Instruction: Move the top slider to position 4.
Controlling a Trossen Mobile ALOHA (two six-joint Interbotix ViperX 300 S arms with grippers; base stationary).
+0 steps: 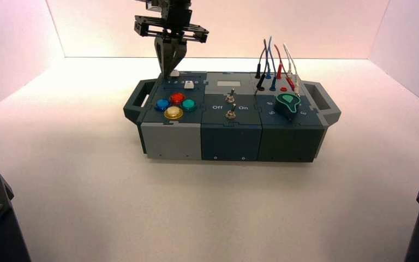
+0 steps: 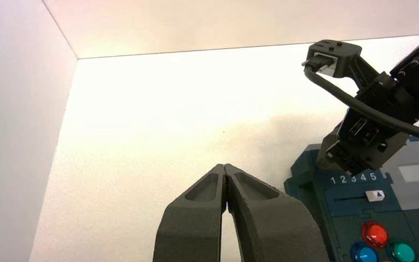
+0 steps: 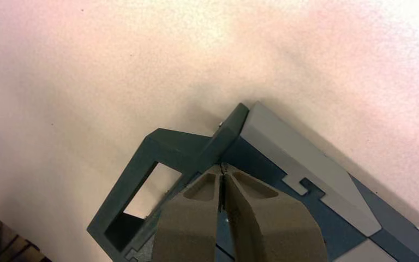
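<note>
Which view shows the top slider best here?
High view: the top slider shows its white knob beside the right gripper. The left wrist view, left gripper parked aside, has that arm hiding it; the right wrist view shows only the box handle.

The right gripper (image 1: 169,72) is showing dark grey tapered fingers (image 3: 262,218) with recessed triangular pockets, mounted under a black, boxy cross-bracket (image 1: 171,28). A thick black cable (image 2: 360,106) is running from a plug on its wrist housing. The left gripper (image 2: 226,170) is presenting identical matte moulded fingers (image 2: 267,218).
</note>
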